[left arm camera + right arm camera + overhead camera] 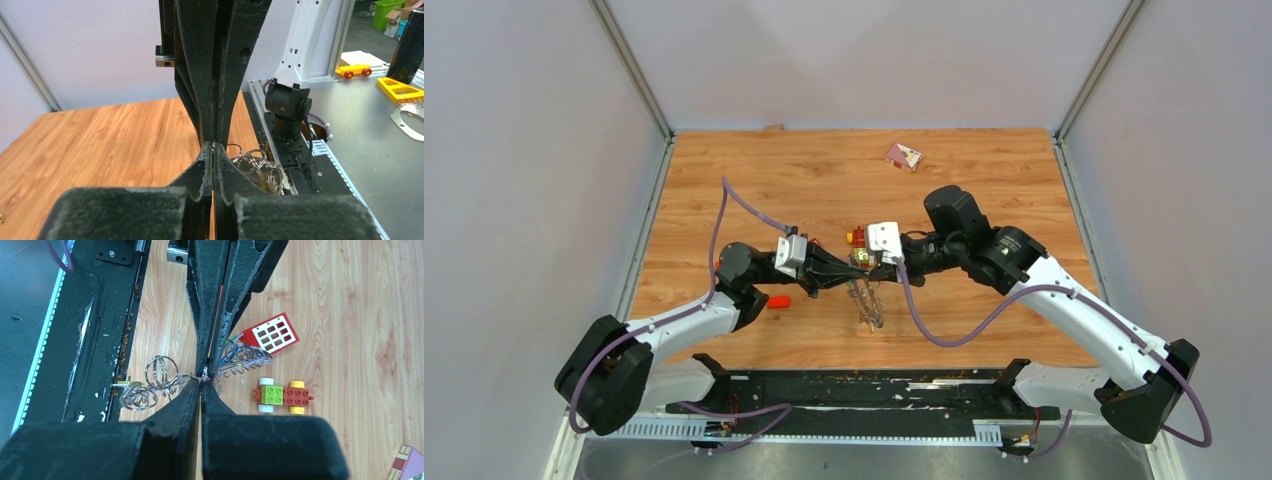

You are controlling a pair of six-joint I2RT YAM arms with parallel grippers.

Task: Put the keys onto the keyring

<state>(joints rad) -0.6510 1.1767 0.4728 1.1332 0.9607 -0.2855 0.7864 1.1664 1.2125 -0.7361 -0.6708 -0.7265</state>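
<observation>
A small red brick [778,301] lies on the wooden table [1024,200] close beside the left arm. The left gripper [849,270] stretches toward the middle of the boards, its jaws pressed together. Its tips meet those of the right gripper [871,264] nose to nose, and that one's jaws are likewise closed flat.

Where they meet, both pairs of tips pinch a thin silver wire of the keyring [869,305]. The keyring is a tangle of split-ring coils that hangs below the two grippers, toward the near edge of the table.

From the right wrist camera, the coils fan out on either side of the closed tips. Some lie near the black base plate [100,315] and the rest over bare wood. Slivers of green and blue [230,341] show among them, too small to tell whether they are keys.

A red window brick [270,333] lies just beside the coils. A toy car [856,237] of green and red bricks on white and yellow wheels sits near the grippers on their far side. Farther right and toward the back wall, well apart from the rest, rests a red-and-white patterned piece [902,155].
</observation>
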